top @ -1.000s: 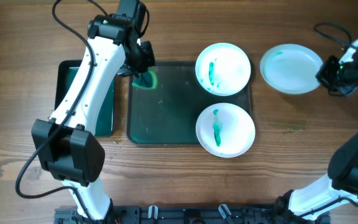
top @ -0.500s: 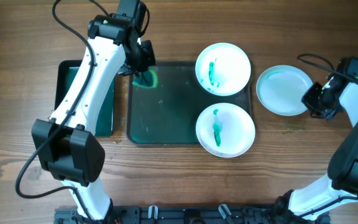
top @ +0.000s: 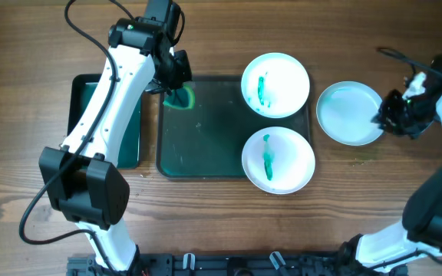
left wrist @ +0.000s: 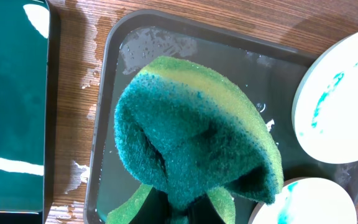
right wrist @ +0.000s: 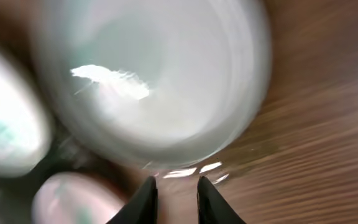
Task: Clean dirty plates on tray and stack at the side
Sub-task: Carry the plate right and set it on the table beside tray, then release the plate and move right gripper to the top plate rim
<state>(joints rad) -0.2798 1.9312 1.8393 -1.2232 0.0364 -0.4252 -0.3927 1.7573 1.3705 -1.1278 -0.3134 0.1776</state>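
- Wooden table (top: 206, 222) fills the overhead view, and the tray (top: 206, 146) lies at its middle with its long side running left to right.
- The left arm rises from the near edge, crosses above the smaller tray (top: 129, 134) at the left, and bends right at the wrist. This puts the left gripper (top: 173, 78) over the tray's far left corner.
- Its jaws are clamped on a green sponge (left wrist: 197, 137). The sponge is folded over on itself and hangs above the wet tray floor just inside the rim.
- Two dirty plates sit on the tray's right half, one far (top: 275, 84) and one near (top: 278, 159), each with a teal smear down its middle. Their rims almost meet, and each one overhangs the tray's edge.
- Open tray floor lies between the sponge and the plates.
- A third plate (top: 349, 113), white with only a faint tint, rests on the wood just right of the tray and apart from it.
- The right arm curves in from the right edge, and the right gripper (top: 386, 115) sits at that plate's right rim.
- The blurred right wrist view shows its fingertips (right wrist: 145, 198) narrowly parted, with bare wood between them. They stop just short of the rim and hold nothing.
- Bare wood lies near and right of the third plate.
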